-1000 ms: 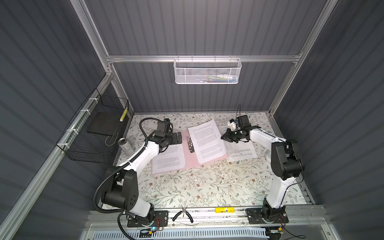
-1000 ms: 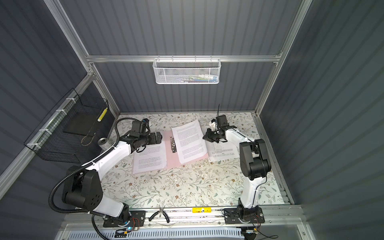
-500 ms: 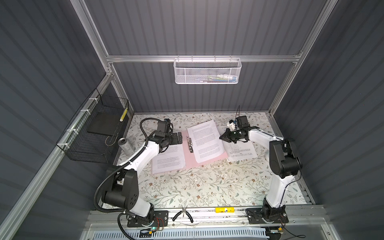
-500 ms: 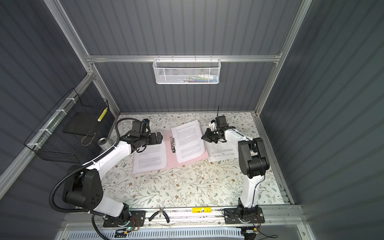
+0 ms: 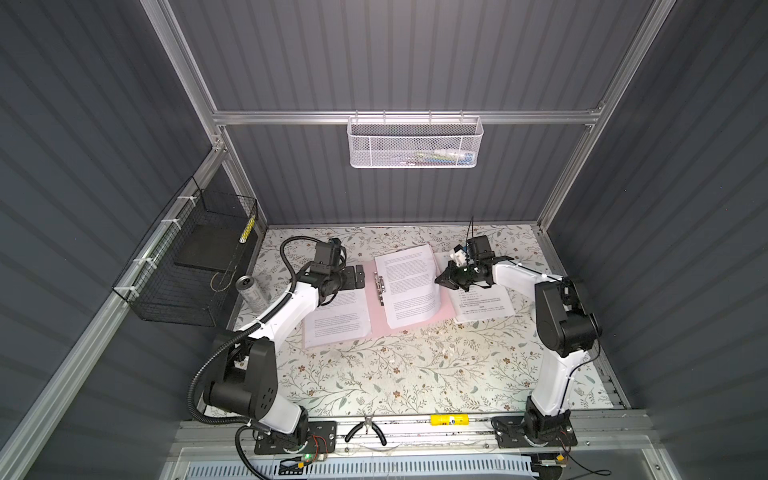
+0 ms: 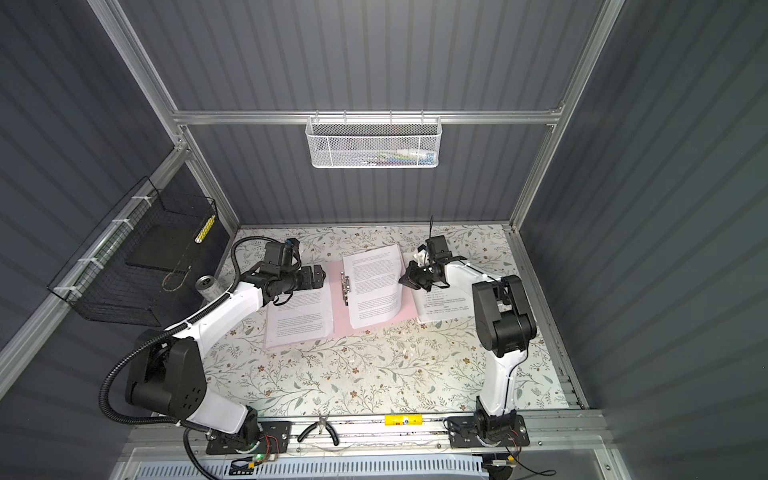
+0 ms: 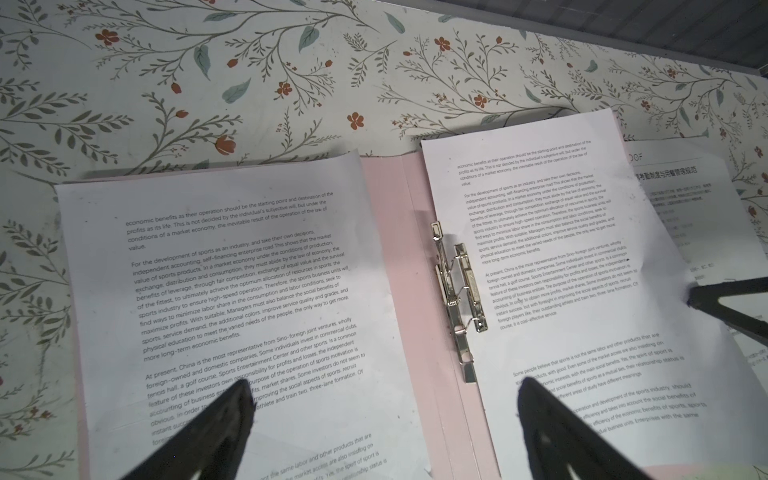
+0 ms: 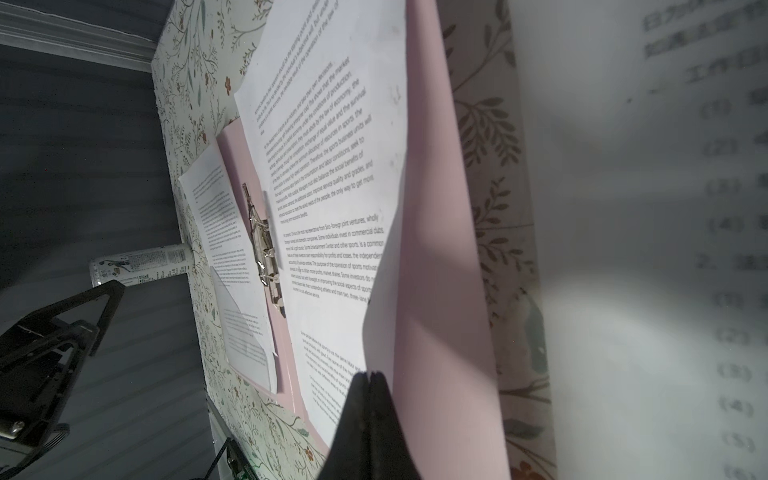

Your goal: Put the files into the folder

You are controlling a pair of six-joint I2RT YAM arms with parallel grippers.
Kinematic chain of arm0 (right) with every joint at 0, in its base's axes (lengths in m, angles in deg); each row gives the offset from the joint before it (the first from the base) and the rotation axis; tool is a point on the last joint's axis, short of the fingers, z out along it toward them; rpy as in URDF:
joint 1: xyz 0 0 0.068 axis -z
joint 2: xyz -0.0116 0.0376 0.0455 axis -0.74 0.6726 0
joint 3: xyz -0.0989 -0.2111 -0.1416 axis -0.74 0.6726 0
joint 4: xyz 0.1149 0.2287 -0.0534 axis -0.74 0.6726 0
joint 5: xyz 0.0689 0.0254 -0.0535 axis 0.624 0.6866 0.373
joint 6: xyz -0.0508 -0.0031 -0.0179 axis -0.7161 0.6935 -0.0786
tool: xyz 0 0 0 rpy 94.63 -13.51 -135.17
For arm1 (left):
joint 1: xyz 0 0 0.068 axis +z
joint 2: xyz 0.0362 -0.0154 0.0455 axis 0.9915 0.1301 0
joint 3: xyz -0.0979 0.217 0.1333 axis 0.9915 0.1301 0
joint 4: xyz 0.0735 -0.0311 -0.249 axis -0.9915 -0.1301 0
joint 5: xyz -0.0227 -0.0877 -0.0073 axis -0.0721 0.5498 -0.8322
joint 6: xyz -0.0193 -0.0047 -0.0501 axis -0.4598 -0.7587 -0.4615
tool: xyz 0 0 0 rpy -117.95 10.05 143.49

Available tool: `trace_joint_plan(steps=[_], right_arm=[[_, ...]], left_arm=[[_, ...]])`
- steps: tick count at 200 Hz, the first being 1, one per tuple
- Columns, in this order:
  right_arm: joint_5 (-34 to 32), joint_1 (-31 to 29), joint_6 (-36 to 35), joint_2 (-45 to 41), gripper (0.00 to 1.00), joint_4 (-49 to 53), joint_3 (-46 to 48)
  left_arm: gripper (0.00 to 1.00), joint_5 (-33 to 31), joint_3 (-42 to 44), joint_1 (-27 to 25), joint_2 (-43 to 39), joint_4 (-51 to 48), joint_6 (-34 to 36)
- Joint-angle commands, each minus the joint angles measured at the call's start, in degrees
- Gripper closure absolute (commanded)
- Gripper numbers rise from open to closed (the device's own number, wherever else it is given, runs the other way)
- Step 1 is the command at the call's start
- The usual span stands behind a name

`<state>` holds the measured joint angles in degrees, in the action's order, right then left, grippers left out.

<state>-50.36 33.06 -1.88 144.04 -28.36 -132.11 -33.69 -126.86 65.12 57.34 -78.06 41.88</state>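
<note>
1. Both top views were taken from high above the front of the table (image 5: 395, 374), angled steeply down toward the rear wall. The whole cell was covered from afar, almost identically.
2. The left wrist view was set close above the open folder (image 7: 386, 232), looking down between the fingers (image 7: 224, 415) of the left gripper (image 7: 385, 385).
3. The right wrist view was set low and very near, looking along the tabletop.
4. The folder, its clip (image 7: 457, 291) and the files (image 7: 232, 270) were recorded in all four views.
</note>
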Motion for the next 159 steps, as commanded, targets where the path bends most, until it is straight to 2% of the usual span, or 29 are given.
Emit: trace_joint_plan(steps=[1, 159], right_arm=[[-0.74, -0.18, -0.26, -1.68, 1.0, 0.23, 0.53], [-2.64, 0.0, -6.12, -1.61, 1.0, 5.14, -2.15]], left_arm=[[0.01, 0.19, 1.02, 0.36, -0.2, -0.76, 1.28], [0.01, 0.1, 1.97, 0.36, -0.73, -0.79, 0.87]])
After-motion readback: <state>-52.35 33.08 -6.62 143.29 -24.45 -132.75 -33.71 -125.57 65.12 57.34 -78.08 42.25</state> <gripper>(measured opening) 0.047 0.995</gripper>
